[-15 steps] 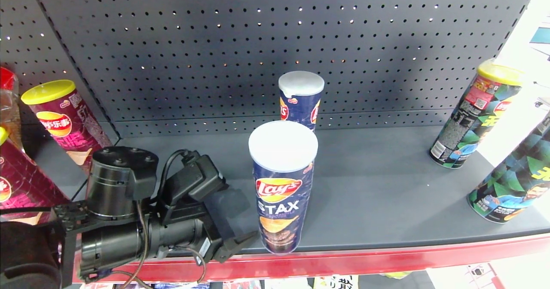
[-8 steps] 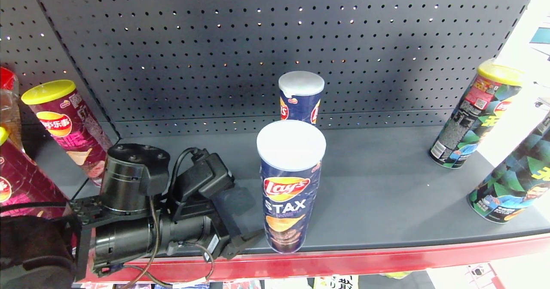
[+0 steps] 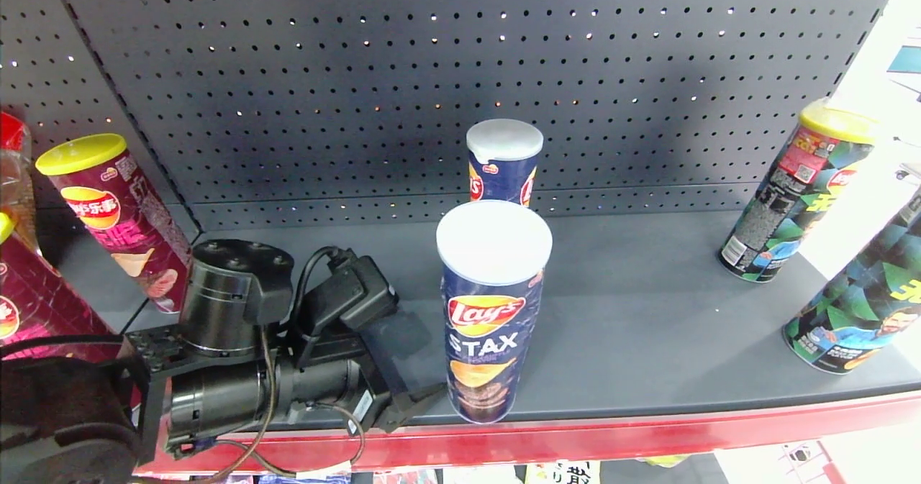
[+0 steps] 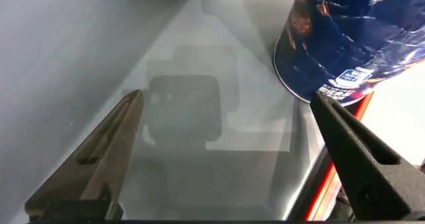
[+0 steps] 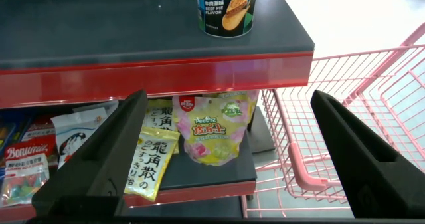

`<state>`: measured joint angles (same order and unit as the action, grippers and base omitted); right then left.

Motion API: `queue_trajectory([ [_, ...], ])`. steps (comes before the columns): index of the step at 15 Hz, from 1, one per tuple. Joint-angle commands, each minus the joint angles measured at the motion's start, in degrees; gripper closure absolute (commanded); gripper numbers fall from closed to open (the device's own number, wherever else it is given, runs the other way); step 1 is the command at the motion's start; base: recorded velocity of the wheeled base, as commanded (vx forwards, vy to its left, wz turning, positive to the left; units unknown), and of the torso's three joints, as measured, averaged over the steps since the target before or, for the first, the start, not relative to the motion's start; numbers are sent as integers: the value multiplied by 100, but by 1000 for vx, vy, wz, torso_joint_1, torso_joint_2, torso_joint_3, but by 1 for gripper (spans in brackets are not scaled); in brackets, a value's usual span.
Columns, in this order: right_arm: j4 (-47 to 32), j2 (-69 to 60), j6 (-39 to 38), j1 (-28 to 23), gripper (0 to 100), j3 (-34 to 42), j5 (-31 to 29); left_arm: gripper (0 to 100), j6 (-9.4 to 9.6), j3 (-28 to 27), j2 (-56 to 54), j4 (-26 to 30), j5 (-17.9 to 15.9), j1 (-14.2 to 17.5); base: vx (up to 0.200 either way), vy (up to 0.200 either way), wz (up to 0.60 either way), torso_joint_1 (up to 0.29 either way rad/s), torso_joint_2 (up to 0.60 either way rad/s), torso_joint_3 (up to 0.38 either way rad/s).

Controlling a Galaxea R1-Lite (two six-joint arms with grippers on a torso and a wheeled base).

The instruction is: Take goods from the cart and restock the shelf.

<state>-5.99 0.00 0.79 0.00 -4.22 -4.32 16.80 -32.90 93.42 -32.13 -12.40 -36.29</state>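
**Magenta cylindrical crisp cans with yellow lids: two.** Both stand in the far-left bay. The first magenta can (image 3: 115, 211) is nearer the perforated grey back panel (image 3: 360, 74). The second magenta can (image 3: 32, 304) is nearer the front and is cut by the frame edge.

**Left gripper (image 3: 417, 380): one.** It lies low over the front of the dark grey metal shelf (image 3: 633, 326). Its fingers (image 4: 99, 164) are spread wide, with bare shelf between them and nothing held.

**Navy cylindrical crisp cans with white lids: two.**
- The front navy can (image 3: 493, 311) stands upright at the shelf's red front lip (image 3: 647, 434). It is just beside the tip of one left gripper finger, outside the gap. Whether they touch cannot be told.
- The rear navy can (image 3: 504, 164) stands upright directly behind it, against the back panel.

**Green-and-black cylindrical cans: two.** Both are at the shelf's right end, well apart from the navy pair.
- The rear green can (image 3: 795, 196) has a yellow lid.
- The front green can (image 3: 856, 304) is near the lip, and its top is cut by the frame.

**Right gripper (image 5: 229, 98): one.** It hangs in front of the shelving, below the red lip. Its fingers are wide apart and hold nothing.

**Snack packets (image 5: 216, 134): several.** They lie on the lower tier, and an exact count cannot be made.

**Pink wire cart (image 5: 372, 117): one.** It stands beside the shelving.
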Motion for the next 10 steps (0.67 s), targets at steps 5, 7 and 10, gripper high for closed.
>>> queue_trajectory([
  [5,1,9,0,0,0,0,1,0,-1,-243,177,-3,1,8,0,0,0,0,0,0],
  [7,1,9,0,0,0,0,1,0,-1,-278,186,-3,1,8,0,0,0,0,0,0],
  [10,1,9,0,0,0,0,1,0,-1,-296,221,-3,1,-1,0,0,0,0,0,0],
])
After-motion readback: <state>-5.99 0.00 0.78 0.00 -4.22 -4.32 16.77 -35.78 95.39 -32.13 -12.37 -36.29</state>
